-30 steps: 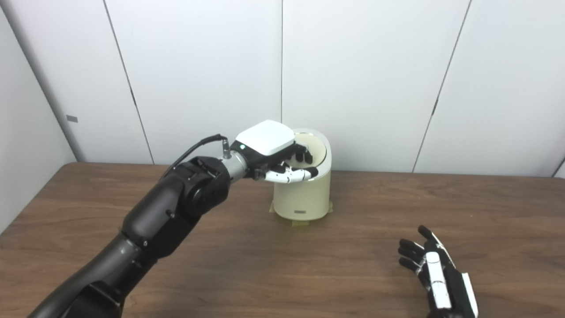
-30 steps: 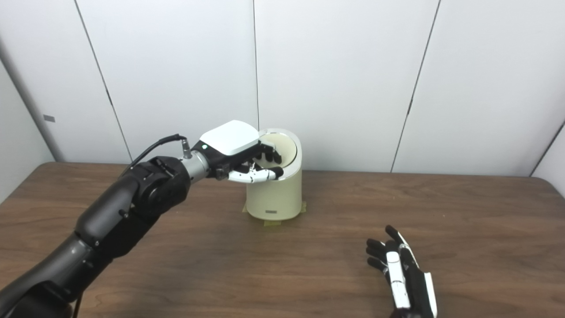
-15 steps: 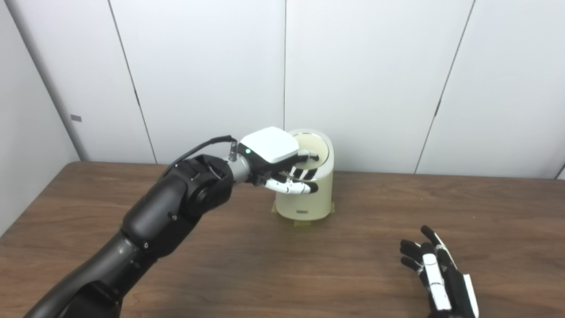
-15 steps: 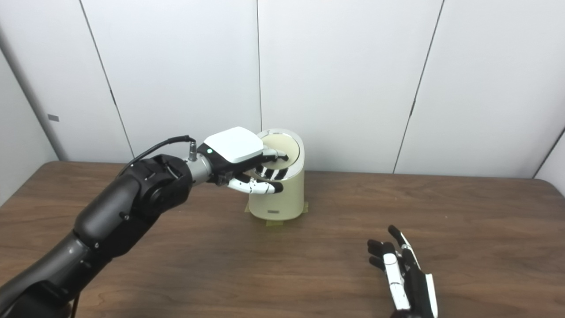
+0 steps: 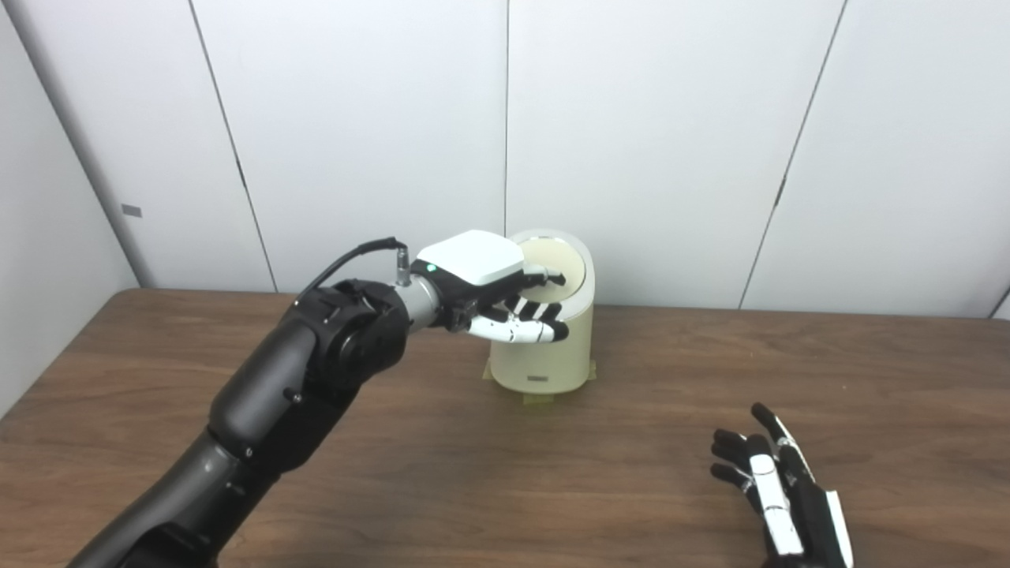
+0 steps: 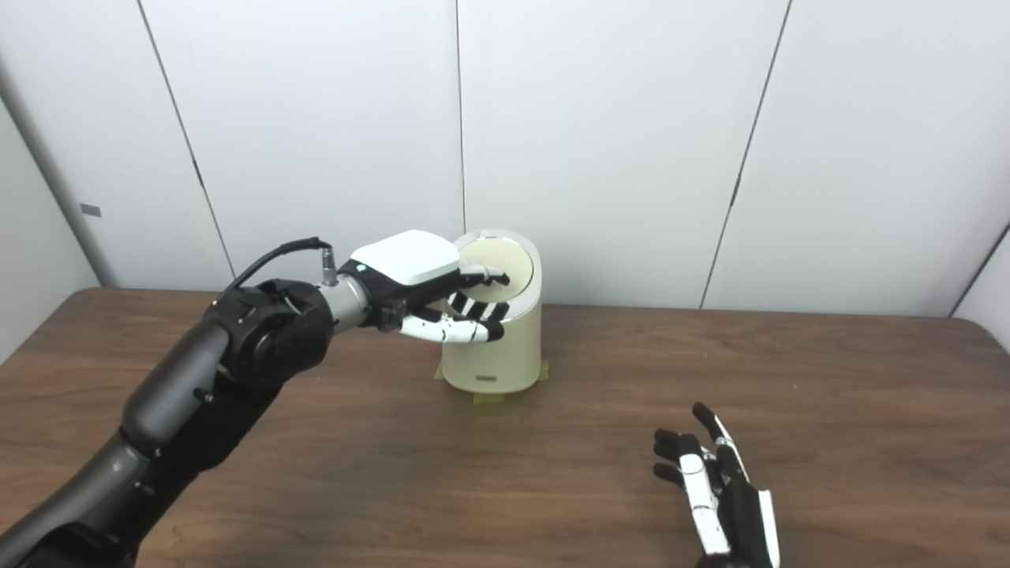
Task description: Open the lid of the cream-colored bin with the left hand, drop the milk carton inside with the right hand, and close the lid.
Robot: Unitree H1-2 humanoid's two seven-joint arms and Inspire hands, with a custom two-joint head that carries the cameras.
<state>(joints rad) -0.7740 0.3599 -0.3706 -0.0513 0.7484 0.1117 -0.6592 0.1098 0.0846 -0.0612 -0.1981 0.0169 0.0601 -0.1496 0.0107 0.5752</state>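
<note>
White wall panels with thin dark seams stand behind your dark wood-grain counter (image 5: pixel 442 473), which runs the full width of both views. Take the cream-colored cylindrical bin (image 5: pixel 543 347) as your landmark: it stands upright at the back of the counter, close to the wall, with bits of yellowish tape (image 5: pixel 539 400) showing under its base.

To the left of the bin, your black left arm (image 5: pixel 292 394) rises from the lower left corner and reaches toward it. Your left hand (image 5: pixel 493 288), with its white back plate and black-and-white fingers, sits at the bin's upper left edge. Its fingers are spread apart and clamp nothing; the upper ones lie across the left part of the bin's round cream lid (image 5: pixel 556 264), and the thumb (image 5: pixel 521 331) hangs against the front of the bin's wall just below the rim. The lid lies down flat inside its pale metallic ring, so the bin is closed.

You cannot see the milk carton anywhere on the counter in either view, so you cannot tell where it is.

To the right of the bin and well apart from it, near the front edge, your right hand (image 5: pixel 777 493) rests low over the counter with its fingers apart and pointing toward the wall, holding nothing.
</note>
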